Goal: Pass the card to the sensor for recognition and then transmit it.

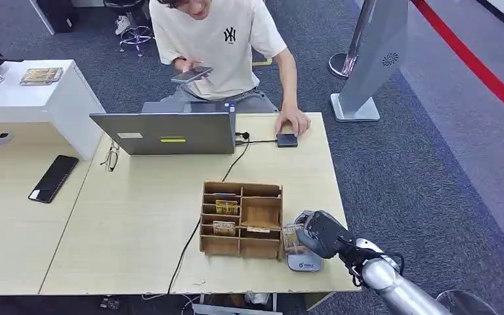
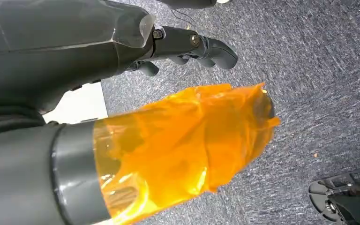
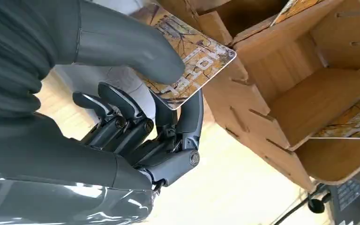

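The right hand [image 3: 136,117] pinches the card [image 3: 187,56] between thumb and a dark finger, the other fingers curled below it. In the head view this hand [image 1: 321,234] hangs over the sensor [image 1: 304,261], a small grey pad at the table [image 1: 138,216] edge, with the card [image 1: 293,237] just above the pad; whether card and pad touch is hard to tell. The wooden rack [image 1: 241,220] stands just beside the hand, more cards lying in its compartments. Beyond the rack sit a laptop [image 1: 170,132] and a person [image 1: 216,39] holding a phone. The left hand [image 2: 187,44] hangs over grey carpet, fingers open, holding nothing.
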`<act>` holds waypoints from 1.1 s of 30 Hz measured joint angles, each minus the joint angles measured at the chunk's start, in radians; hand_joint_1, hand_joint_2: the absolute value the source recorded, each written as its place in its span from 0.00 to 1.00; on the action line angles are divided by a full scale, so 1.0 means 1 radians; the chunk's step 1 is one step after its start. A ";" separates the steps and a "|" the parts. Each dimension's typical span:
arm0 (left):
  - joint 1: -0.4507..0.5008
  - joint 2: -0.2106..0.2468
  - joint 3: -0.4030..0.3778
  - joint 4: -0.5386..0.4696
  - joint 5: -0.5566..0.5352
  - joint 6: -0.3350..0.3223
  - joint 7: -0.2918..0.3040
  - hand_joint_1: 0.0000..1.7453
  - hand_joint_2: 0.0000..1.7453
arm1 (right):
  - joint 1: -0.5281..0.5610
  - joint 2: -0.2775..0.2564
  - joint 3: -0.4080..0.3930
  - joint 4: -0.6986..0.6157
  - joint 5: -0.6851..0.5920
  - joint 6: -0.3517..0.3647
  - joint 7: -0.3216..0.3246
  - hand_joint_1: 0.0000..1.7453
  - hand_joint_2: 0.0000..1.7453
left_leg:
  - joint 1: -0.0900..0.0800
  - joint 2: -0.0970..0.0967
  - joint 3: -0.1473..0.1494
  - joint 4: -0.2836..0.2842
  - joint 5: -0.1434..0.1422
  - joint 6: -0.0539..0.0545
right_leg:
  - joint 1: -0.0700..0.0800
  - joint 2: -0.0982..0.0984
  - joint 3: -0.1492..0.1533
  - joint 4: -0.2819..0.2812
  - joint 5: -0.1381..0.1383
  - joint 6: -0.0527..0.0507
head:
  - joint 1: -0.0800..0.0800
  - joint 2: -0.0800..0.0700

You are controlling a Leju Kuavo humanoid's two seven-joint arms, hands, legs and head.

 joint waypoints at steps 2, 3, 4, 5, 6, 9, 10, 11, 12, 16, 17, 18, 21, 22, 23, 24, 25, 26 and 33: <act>0.000 0.000 0.000 0.000 0.000 0.000 0.000 0.00 0.00 | 0.000 -0.006 -0.005 0.002 0.007 0.003 0.007 1.00 1.00 | 0.000 0.000 0.000 0.000 0.000 0.000 | 0.000 0.000 0.000 0.000 0.000 0.000 | 0.000 0.000; 0.000 0.000 0.000 0.000 0.000 0.000 0.000 0.00 0.00 | -0.001 -0.009 -0.009 0.003 0.012 0.005 0.010 1.00 1.00 | 0.000 0.000 0.000 0.000 0.000 0.000 | 0.000 0.000 0.000 0.000 0.000 0.000 | 0.000 0.000; 0.000 0.000 0.000 0.000 0.000 0.000 0.000 0.00 0.00 | -0.002 -0.013 -0.013 0.004 0.013 0.008 0.013 1.00 1.00 | 0.000 0.000 0.000 0.000 0.000 0.000 | 0.000 0.000 0.000 0.000 0.000 0.000 | 0.000 0.000; 0.000 0.000 0.000 0.000 0.000 0.000 0.000 0.00 0.00 | -0.003 -0.016 -0.014 0.005 0.014 0.012 0.015 1.00 1.00 | 0.000 0.000 0.000 0.000 0.000 0.000 | 0.000 0.000 0.000 0.000 0.000 0.000 | 0.000 0.000; 0.000 0.000 0.000 0.000 0.000 0.000 0.000 0.00 0.00 | -0.006 -0.021 -0.014 0.007 0.014 0.018 0.017 1.00 1.00 | 0.000 0.000 0.000 0.000 0.000 0.000 | 0.000 0.000 0.000 0.000 0.000 0.000 | 0.000 0.000; 0.000 0.000 0.000 0.000 0.000 0.000 0.000 0.00 0.00 | -0.012 -0.031 -0.015 0.012 0.014 0.030 0.024 1.00 1.00 | 0.000 0.000 0.000 0.000 0.000 0.000 | 0.000 0.000 0.000 0.000 0.000 0.000 | 0.000 0.000; 0.000 0.000 0.000 0.000 0.000 0.000 0.000 0.00 0.00 | -0.015 -0.034 -0.015 0.014 0.014 0.031 0.024 1.00 1.00 | 0.000 0.000 0.000 0.000 0.000 0.000 | 0.000 0.000 0.000 0.000 0.000 0.000 | 0.000 0.000; 0.000 0.000 0.000 0.000 0.000 0.000 0.000 0.00 0.00 | -0.017 -0.036 -0.015 0.016 0.014 0.034 0.025 1.00 1.00 | 0.000 0.000 0.000 0.000 0.000 0.000 | 0.000 0.000 0.000 0.000 0.000 0.000 | 0.000 0.000; 0.000 0.000 0.000 0.000 0.000 0.000 0.000 0.00 0.00 | -0.020 -0.039 -0.015 0.018 0.014 0.038 0.025 1.00 1.00 | 0.000 0.000 0.000 0.000 0.000 0.000 | 0.000 0.000 0.000 0.000 0.000 0.000 | 0.000 0.000; 0.000 0.000 0.000 0.000 0.000 0.001 0.000 0.00 0.00 | -0.027 -0.048 -0.015 0.028 0.014 0.045 0.025 1.00 1.00 | 0.000 0.000 0.000 0.000 0.000 0.000 | 0.000 0.000 0.000 0.000 0.000 0.000 | 0.000 0.000; 0.000 0.000 0.000 0.000 0.000 0.002 0.000 0.00 0.00 | -0.030 -0.049 -0.015 0.031 0.014 0.047 0.025 1.00 1.00 | 0.000 0.000 0.000 0.000 0.000 0.000 | 0.000 0.000 0.000 0.000 0.000 0.000 | 0.000 0.000; 0.000 0.000 0.000 0.000 0.000 0.002 0.000 0.00 0.00 | -0.032 -0.049 -0.015 0.034 0.013 0.048 0.025 1.00 1.00 | 0.000 0.000 0.000 0.000 0.000 0.000 | 0.000 0.000 0.000 0.000 0.000 0.000 | 0.000 0.000; 0.000 0.000 0.000 0.000 0.000 0.002 0.000 0.00 0.00 | -0.038 -0.049 -0.015 0.042 0.012 0.053 0.024 1.00 1.00 | 0.000 0.000 0.000 0.000 0.000 0.000 | 0.000 0.000 0.000 0.000 0.000 0.000 | 0.000 0.000; 0.001 0.000 0.000 0.000 0.000 0.002 0.001 0.00 0.00 | -0.041 -0.049 -0.015 0.044 0.012 0.055 0.024 1.00 1.00 | 0.000 0.000 0.000 0.000 0.000 0.000 | 0.000 0.000 0.000 0.000 0.000 0.000 | 0.000 0.000; 0.001 0.000 0.000 0.000 0.000 0.002 0.002 0.00 0.00 | -0.042 -0.049 -0.015 0.047 0.011 0.055 0.023 1.00 1.00 | 0.000 0.000 0.000 0.000 0.000 0.000 | 0.000 0.000 0.000 0.000 0.000 0.000 | 0.000 0.000; 0.001 0.000 0.000 0.000 0.000 0.002 0.002 0.00 0.00 | -0.043 -0.049 -0.015 0.050 0.011 0.057 0.023 1.00 1.00 | 0.000 0.000 0.000 0.000 0.000 0.000 | 0.000 0.000 0.000 0.000 0.000 0.000 | 0.000 0.000; 0.001 0.000 0.000 0.000 0.000 0.002 0.002 0.00 0.00 | -0.043 -0.049 -0.015 0.051 0.010 0.058 0.022 1.00 1.00 | 0.000 0.000 0.000 0.000 0.000 0.000 | 0.000 0.000 0.000 0.000 0.000 0.000 | 0.000 0.000; 0.001 0.000 0.000 0.000 0.000 0.002 0.002 0.00 0.00 | -0.043 -0.049 -0.014 0.053 0.009 0.058 0.021 1.00 1.00 | 0.000 0.000 0.000 0.000 0.000 0.000 | 0.000 0.000 0.000 0.000 0.000 0.000 | 0.000 0.000; 0.001 0.000 0.000 0.000 0.001 0.002 0.003 0.00 0.00 | -0.042 -0.047 -0.012 0.061 -0.006 0.060 0.017 1.00 1.00 | 0.000 0.000 0.000 0.000 0.000 0.000 | 0.000 0.000 0.000 0.000 0.000 0.000 | 0.000 0.000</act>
